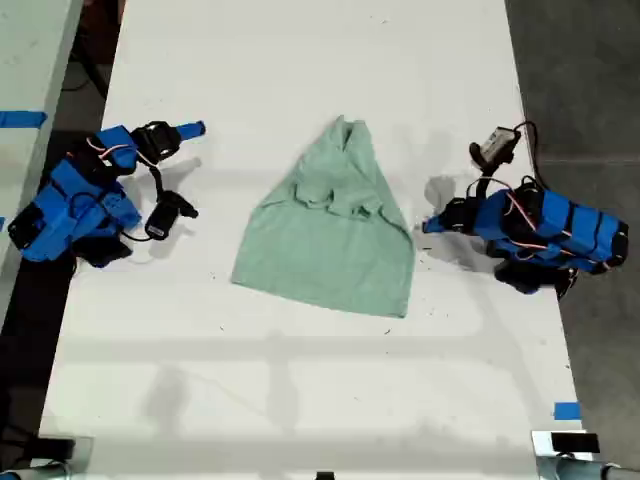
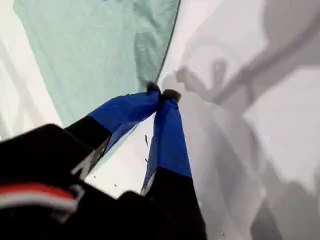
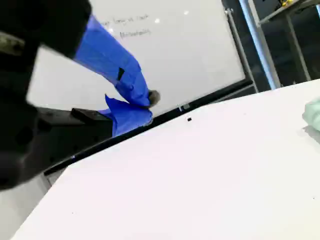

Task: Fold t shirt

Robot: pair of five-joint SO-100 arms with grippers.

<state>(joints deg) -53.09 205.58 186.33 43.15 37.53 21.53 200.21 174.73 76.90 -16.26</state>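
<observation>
The pale mint-green t shirt [image 1: 330,235] lies wrinkled in the middle of the white table [image 1: 300,380], narrow at the far end and wide at the near hem, with cloth bunched over its middle. My first gripper [image 1: 428,225] rests at the exterior view's right, close beside the shirt's edge. In the first wrist view its blue fingertips [image 2: 161,93] meet, shut, right at the border of the t shirt [image 2: 95,55], with no cloth seen between them. My second gripper [image 1: 192,130] sits at the exterior view's left, away from the shirt, its blue fingers [image 3: 135,100] together.
Blue tape marks [image 1: 566,410] lie near the table's front corner at the exterior view's right. Dark floor borders the table on both sides. A whiteboard [image 3: 165,55] stands beyond the table's far edge in the second wrist view.
</observation>
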